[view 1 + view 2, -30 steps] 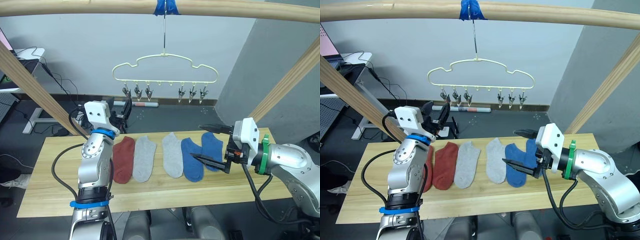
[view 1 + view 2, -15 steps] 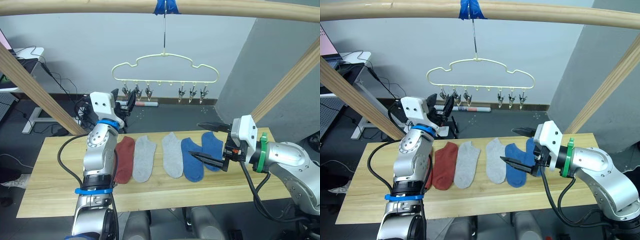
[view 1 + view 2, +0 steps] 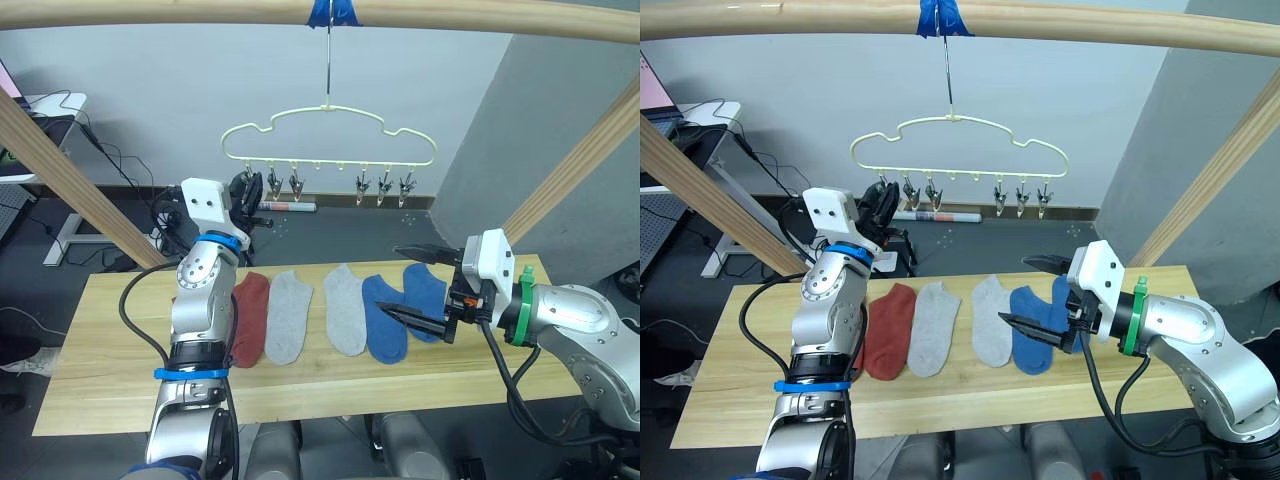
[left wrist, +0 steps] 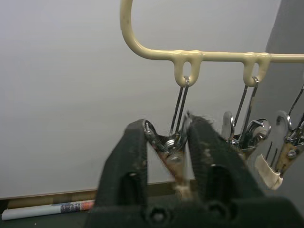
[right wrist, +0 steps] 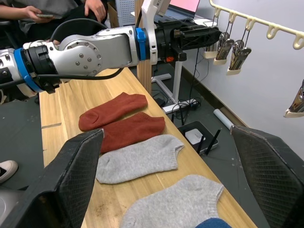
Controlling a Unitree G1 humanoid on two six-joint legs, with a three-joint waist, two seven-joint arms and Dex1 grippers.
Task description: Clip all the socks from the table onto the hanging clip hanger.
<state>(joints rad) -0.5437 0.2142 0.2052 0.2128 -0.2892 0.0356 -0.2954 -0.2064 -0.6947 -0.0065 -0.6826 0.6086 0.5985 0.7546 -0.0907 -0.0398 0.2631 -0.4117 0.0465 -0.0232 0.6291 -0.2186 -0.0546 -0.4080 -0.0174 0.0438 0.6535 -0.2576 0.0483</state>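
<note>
Your light plank counter (image 3: 100,390) carries the six socks (image 3: 345,309) in a row: two rust-red, two grey, two blue. Above it the cream clip hanger (image 3: 330,140) hangs by its hook from the wooden frame bar (image 3: 200,12). Your right jaws (image 3: 420,290) stand spread wide over the blue socks. Your left jaws (image 4: 167,142) pinch the leftmost metal clip (image 4: 172,147).

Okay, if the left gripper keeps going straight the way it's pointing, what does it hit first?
The left gripper already has the end clip of the clip hanger between its fingers, so that clip comes first. Behind it looks like bare wall, though depth is hard to judge.
</note>
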